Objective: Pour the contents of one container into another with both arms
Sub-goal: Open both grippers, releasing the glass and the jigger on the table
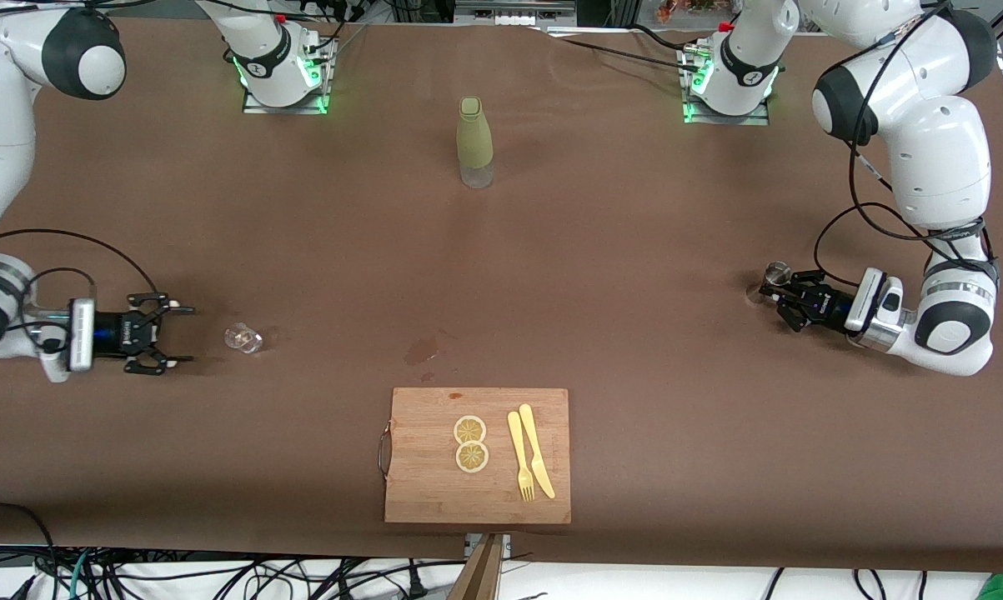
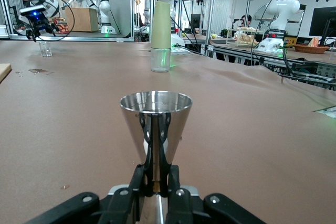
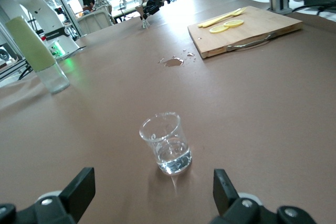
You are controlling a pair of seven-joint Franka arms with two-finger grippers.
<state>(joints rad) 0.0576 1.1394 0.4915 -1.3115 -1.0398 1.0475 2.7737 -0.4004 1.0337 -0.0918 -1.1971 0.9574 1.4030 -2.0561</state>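
From the front view, my left tool (image 1: 774,293) sits low at the left arm's end of the brown-covered bench (image 1: 634,250), its fingers closed on the waist of the small shiny steel hourglass jigger (image 1: 776,272), which stands upright. My right tool (image 1: 172,337) rests low at the right arm's end with its fingers spread wide; the tiny clear faceted glass cup (image 1: 243,337) stands just ahead of the fingertips, untouched. Between my two tools, near the front edge, lies a wooden cutting board (image 1: 418,467) carrying two lemon slices (image 1: 470,442), a yellow plastic fork (image 1: 519,457) and a yellow plastic knife (image 1: 537,451). A tall olive-green sleeved bottle (image 1: 474,142) stands between my bases.

In the left wrist view, the jigger (image 2: 156,124) rises straight from my left tool (image 2: 156,195), its upper cone open to the top; the bottle (image 2: 160,35) stands well ahead of it.

In the right wrist view, the glass cup (image 3: 166,143) stands upright ahead of my right tool (image 3: 152,192), between the lines of the open fingers (image 3: 79,190), with a little clear liquid at its bottom.
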